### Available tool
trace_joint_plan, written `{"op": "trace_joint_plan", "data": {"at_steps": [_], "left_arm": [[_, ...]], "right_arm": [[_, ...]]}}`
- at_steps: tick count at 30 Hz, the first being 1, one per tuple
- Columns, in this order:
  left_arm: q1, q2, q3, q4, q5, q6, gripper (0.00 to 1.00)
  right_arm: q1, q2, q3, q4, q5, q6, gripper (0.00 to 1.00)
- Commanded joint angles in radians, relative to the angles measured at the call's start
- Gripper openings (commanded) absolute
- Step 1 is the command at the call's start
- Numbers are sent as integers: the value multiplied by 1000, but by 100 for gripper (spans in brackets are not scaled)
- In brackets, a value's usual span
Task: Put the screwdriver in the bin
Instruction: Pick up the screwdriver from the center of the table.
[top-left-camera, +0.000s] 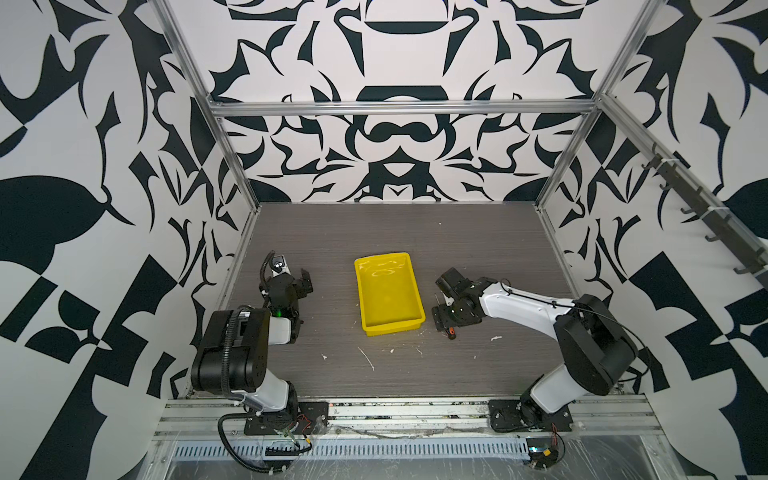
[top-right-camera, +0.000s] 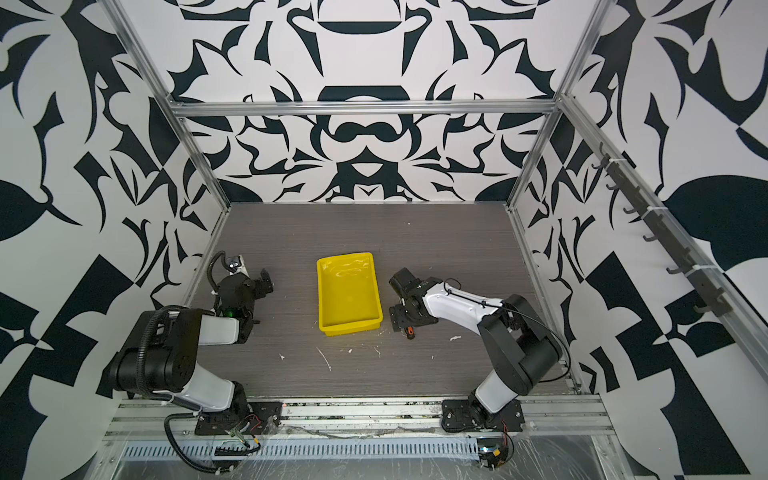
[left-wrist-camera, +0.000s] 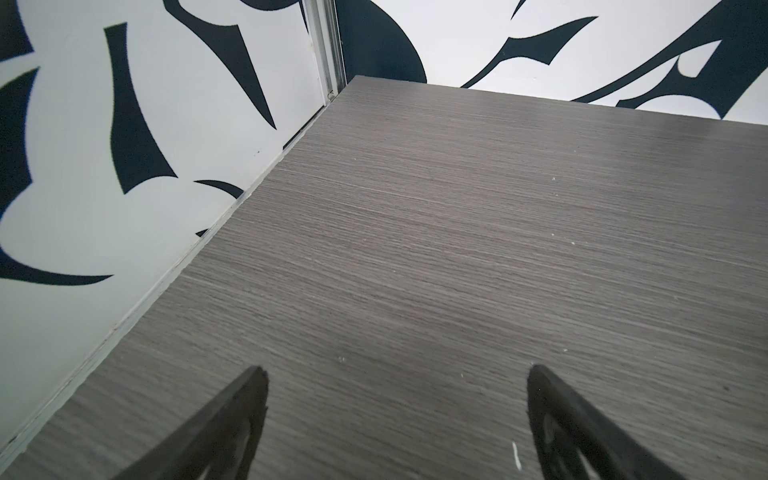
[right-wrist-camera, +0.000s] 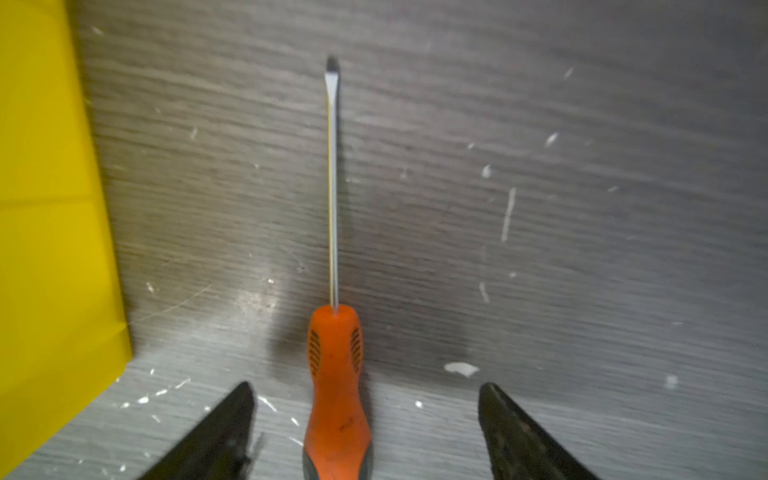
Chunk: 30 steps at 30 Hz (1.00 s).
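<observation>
Lining up my grasp on the screwdriver

Top view: screwdriver (top-left-camera: 449, 331) lies on the bench (top-left-camera: 478, 249) beside the empty bin (top-left-camera: 419, 321), under my right claw (top-left-camera: 441, 319). Left wrist: left claw (left-wrist-camera: 397, 376) spread, idle. Right wrist: fingers (right-wrist-camera: 237, 419) spread, straddling the orange handle; I'd close centred, squarely.

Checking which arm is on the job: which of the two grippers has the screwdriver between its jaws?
The right gripper: its open jaws straddle the screwdriver lying beside the bin. The left gripper has only bare table between its jaws.
</observation>
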Motion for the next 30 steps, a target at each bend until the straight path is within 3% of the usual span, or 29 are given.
{"op": "trace_joint_plan", "data": {"at_steps": [1, 6, 10, 13, 24, 30], "left_arm": [[-2, 9, 16, 30, -6, -14, 99], [-2, 8, 16, 30, -6, -14, 99], [-2, 8, 16, 30, -7, -14, 99], [-2, 8, 17, 30, -7, -14, 99], [-2, 8, 16, 30, -6, -14, 99], [-2, 9, 16, 30, -6, -14, 99]], "right_arm": [[7, 1, -24, 50, -28, -9, 76], [16, 4, -67, 64, -29, 1, 51], [15, -16, -70, 40, -7, -9, 16], [16, -37, -44, 9, 18, -24, 0], [21, -179, 218, -190, 81, -63, 0], [43, -66, 437, -165, -3, -100, 0]]}}
